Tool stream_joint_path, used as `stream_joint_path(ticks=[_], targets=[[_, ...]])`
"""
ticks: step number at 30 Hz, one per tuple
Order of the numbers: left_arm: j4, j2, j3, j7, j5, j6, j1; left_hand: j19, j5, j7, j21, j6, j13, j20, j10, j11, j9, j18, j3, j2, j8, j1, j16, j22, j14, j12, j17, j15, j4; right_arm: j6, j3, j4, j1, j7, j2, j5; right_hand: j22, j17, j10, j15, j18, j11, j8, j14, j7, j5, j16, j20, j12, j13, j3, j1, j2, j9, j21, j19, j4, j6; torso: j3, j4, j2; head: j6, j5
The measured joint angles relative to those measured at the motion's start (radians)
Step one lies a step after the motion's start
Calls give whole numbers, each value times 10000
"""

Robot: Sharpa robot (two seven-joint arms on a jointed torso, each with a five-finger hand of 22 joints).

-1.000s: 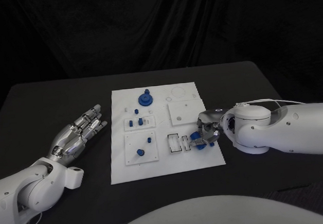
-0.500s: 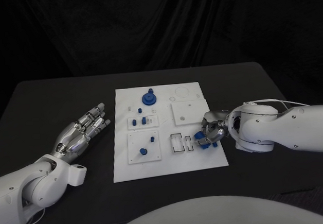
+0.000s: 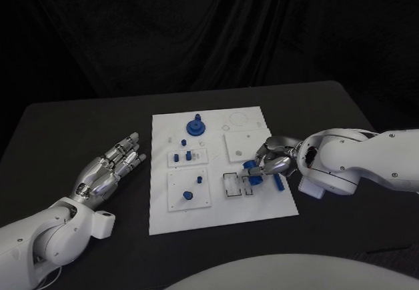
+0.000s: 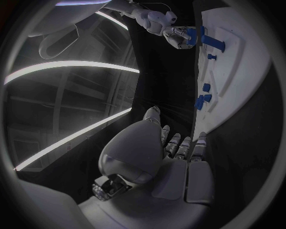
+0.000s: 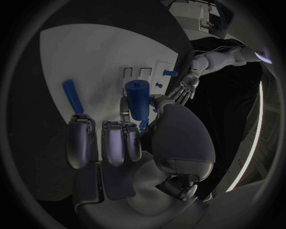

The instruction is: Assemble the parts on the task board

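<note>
Fingers [image 5: 128,112] of the right hand [image 3: 271,159] are clamping a blue cylindrical plastic peg [image 5: 137,99] above the white task board [image 3: 262,205], probably for insertion; left hand [image 3: 111,166] is hovering spread near the desk's left edge.

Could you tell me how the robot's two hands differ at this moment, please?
The left hand hovers off the task board above the black table, fingers apart, holding nothing; the right hand is over the board, gripping a blue part. Both are silver on white arms.
</note>
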Motion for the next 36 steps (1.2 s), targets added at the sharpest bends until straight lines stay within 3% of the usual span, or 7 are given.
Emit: stream_joint_path(ticks=[7,13,15,19,24,32,36], targets=[[-9,-6,0,0,0,4,-2,0,22,0,0,0,0,0,0,-1,-1,0,0,0,0,0,0,1,0,0,-6,0,0,75,-9,-166,25,92,424,594,-1,0,-1,1,-1,1,70,0,-8,-685,0,0,0,8,108,-179,179,79,0,0,106,-75,0,17,-12,0,103],[-14,-19,0,0,1,5,-3,0,22,0,0,0,0,0,0,-1,-1,0,0,0,0,0,0,1,0,0,-7,0,0,212,-8,-283,-43,89,638,725,-1,0,-1,0,0,1,76,0,-16,-1565,0,0,0,7,164,-300,301,71,-40,0,135,-135,-5,9,-20,0,177],[-13,-19,0,0,1,6,-3,0,22,0,0,0,0,0,-1,-1,-1,-1,0,0,0,0,0,1,0,0,-7,-1,0,269,-8,-309,-74,81,695,742,-2,0,-1,1,0,2,76,0,11,-1841,0,0,0,7,366,-342,343,20,-40,0,-36,-195,-8,15,-17,0,177],[-13,-17,0,0,1,8,-3,0,22,0,0,0,0,0,-1,-1,-2,0,0,0,0,0,0,1,0,0,-6,0,0,362,-8,-337,-104,60,767,741,-2,0,-2,1,0,2,117,0,30,-2038,0,0,0,6,376,-479,480,-51,-81,0,-29,-215,-9,21,-2,0,196],[-29,7,0,0,2,18,-4,0,22,0,0,-1,0,0,-1,-3,-2,0,28,0,0,0,0,2,0,0,-6,0,-28,460,-11,-353,-124,0,785,693,-3,0,-3,1,0,3,128,1,86,-2640,0,0,0,6,291,-611,742,-174,-122,0,-129,-272,-8,26,7,0,224],[-48,20,0,0,2,35,-12,0,22,0,0,-1,-1,0,-2,-3,-3,0,28,0,0,0,0,2,0,0,-4,0,-27,593,-10,-392,-132,-119,808,616,-4,0,-42,2,-1,42,59,0,138,-3767,-40,0,0,5,-422,-941,1143,-368,-204,0,-6,-358,-10,7,12,0,284],[-55,31,0,0,3,43,-14,0,22,0,0,-1,-1,0,-2,-4,-3,0,28,0,38,0,0,2,0,0,-2,0,-27,655,-10,-438,-133,-174,828,573,-4,0,-42,1,0,42,68,0,118,-4587,-40,0,0,5,-858,-1617,1266,-459,-241,0,13,-341,-11,-3,12,0,310]])
